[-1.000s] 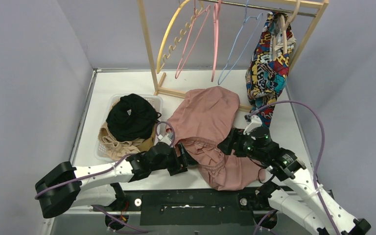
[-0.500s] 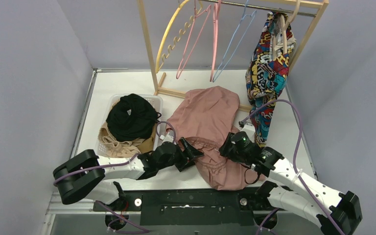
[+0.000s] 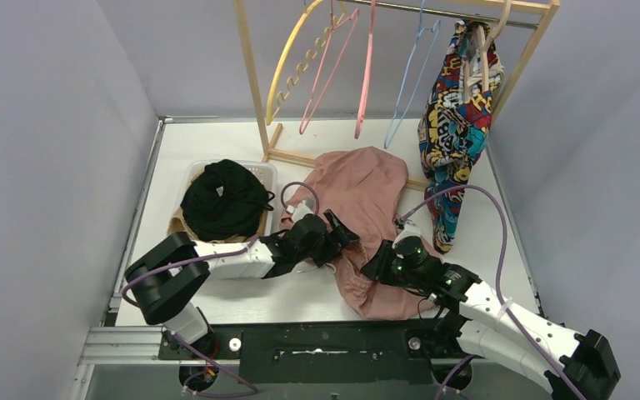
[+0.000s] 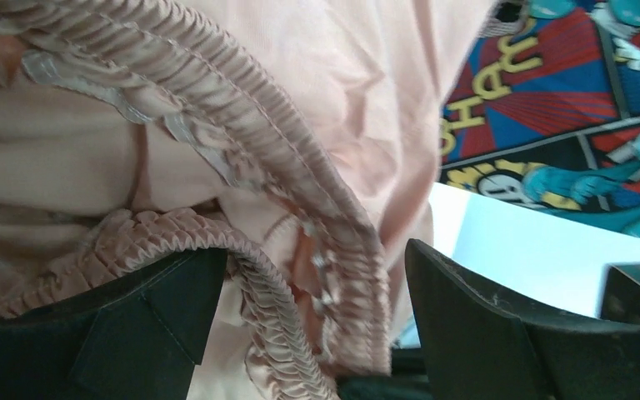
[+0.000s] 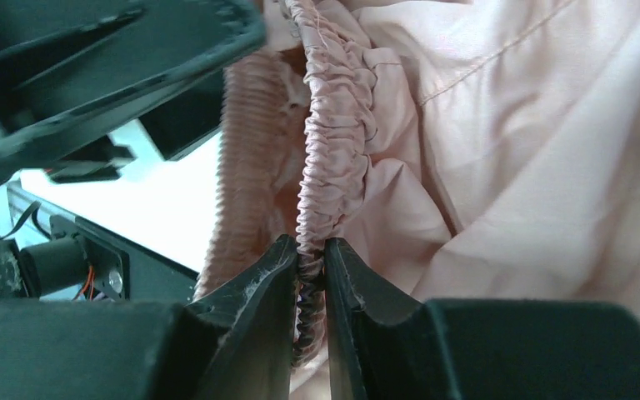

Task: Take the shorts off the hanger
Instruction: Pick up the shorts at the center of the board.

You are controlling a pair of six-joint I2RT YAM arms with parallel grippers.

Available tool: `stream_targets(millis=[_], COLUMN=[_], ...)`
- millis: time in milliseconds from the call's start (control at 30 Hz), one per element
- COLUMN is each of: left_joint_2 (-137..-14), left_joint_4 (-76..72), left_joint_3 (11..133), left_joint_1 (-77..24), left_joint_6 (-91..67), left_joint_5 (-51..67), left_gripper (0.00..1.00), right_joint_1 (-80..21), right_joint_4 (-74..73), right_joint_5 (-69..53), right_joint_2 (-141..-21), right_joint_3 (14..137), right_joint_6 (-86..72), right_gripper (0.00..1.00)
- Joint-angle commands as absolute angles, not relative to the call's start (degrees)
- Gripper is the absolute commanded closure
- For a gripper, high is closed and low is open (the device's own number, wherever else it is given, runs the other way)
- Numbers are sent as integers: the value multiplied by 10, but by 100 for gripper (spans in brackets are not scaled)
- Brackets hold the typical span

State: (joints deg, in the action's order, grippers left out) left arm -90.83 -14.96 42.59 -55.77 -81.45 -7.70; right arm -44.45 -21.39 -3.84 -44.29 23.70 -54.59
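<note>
Overhead and wrist views, read left to right. The basket (image 3: 268,171) is holding the black shorts (image 3: 225,198) over paler fabric. The left gripper (image 3: 346,232), near the table's front edge a second ago, is now reaching forward to the dusty pink shorts (image 3: 362,187); its jaws are standing released and wide, straddling the gathered waistband (image 4: 242,142) without pinching it. The right gripper (image 5: 308,267), which was closing through the last second, is now clenching the same waistband between its fingertips. The pink pair is lying crumpled on the table (image 3: 217,142), in front of the rack (image 3: 250,75), soft and creased, its elastic edge ruffled. Judged from this, it is already off its hanger and is being gathered. A comic-print garment (image 3: 454,125) is hanging at the right.
</note>
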Motion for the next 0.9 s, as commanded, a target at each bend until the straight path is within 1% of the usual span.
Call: stream_targets(millis=[0, 100, 233, 267, 333, 367, 433, 500, 533, 567, 633, 700, 767, 867], left_joint_2=[-946, -991, -1033, -1038, -1041, -1039, -1020, -988, -964, -936, -871, -797, -727, -632], left_joint_4=[-78, -41, -5, -4, 3, 13, 25, 31, 35, 43, 61, 85, 109, 129], left_joint_3=[485, 523, 550, 551, 554, 555, 550, 541, 537, 535, 532, 534, 545, 556], left_joint_1=[-546, -541, -542, -542, -542, -543, -545, -549, -549, -549, -552, -553, -555, -556], left_joint_6=[-733, -687, -650, -640, -615, -603, -577, -547, -533, -519, -479, -434, -371, -260], left_joint_5=[-88, -63, -67, -66, -61, -61, -63, -81, -89, -97, -133, -180, -207, -193], left_gripper=[21, 20, 20, 23, 29, 34, 54, 73, 79, 87, 100, 100, 100, 100], right_joint_1=[-453, -460, -474, -478, -489, -492, -494, -494, -493, -493, -493, -493, -494, -494], right_joint_4=[-163, -153, -135, -132, -143, -154, -180, -216, -237, -253, -282, -306, -328, -349], right_joint_5=[-82, -95, -112, -116, -105, -91, -59, -14, 7, 28, 71, 106, 134, 159], right_joint_2=[-454, -466, -469, -468, -460, -451, -425, -391, -372, -354, -315, -293, -284, -288], right_joint_3=[247, 244, 241, 241, 248, 253, 265, 283, 292, 301, 321, 338, 355, 374], right_joint_6=[-512, -504, -496, -493, -488, -489, -490, -494, -496, -499, -507, -512, -516, -519], right_gripper=[82, 82, 83, 83, 82, 80, 76, 67, 61, 54, 46, 42, 41, 40])
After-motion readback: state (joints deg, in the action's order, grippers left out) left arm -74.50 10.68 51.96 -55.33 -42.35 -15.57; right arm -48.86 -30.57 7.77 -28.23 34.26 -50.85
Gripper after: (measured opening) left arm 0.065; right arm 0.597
